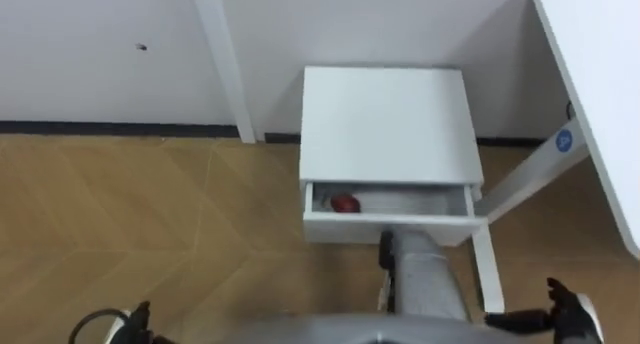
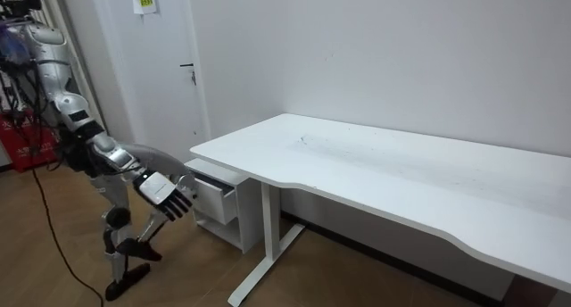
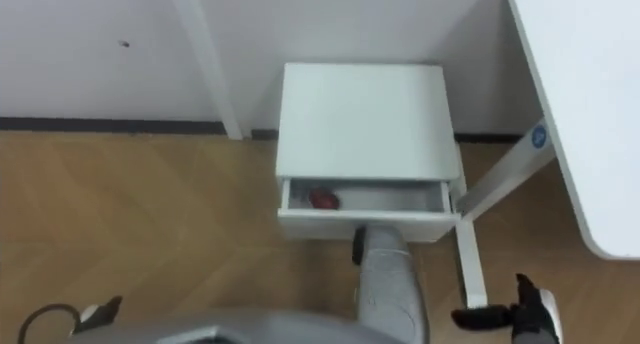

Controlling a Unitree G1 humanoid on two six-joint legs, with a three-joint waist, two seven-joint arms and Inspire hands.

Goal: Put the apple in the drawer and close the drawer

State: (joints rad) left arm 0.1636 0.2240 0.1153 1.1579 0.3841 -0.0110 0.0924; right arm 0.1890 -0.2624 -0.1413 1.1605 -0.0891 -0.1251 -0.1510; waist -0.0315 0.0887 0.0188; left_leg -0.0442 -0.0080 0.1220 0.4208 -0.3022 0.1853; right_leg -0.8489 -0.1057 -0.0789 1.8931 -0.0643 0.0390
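Wooden floor bears cabinet, apple in open drawer

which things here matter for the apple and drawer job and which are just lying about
For the job: apple; the open drawer it lies in; white cabinet holding that drawer.
Just about: white desk; door.

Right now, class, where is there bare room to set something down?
The drawer is free right of the apple, up to its right wall. The cabinet top and the desk are bare. Crowded: the drawer's left end, by the apple.
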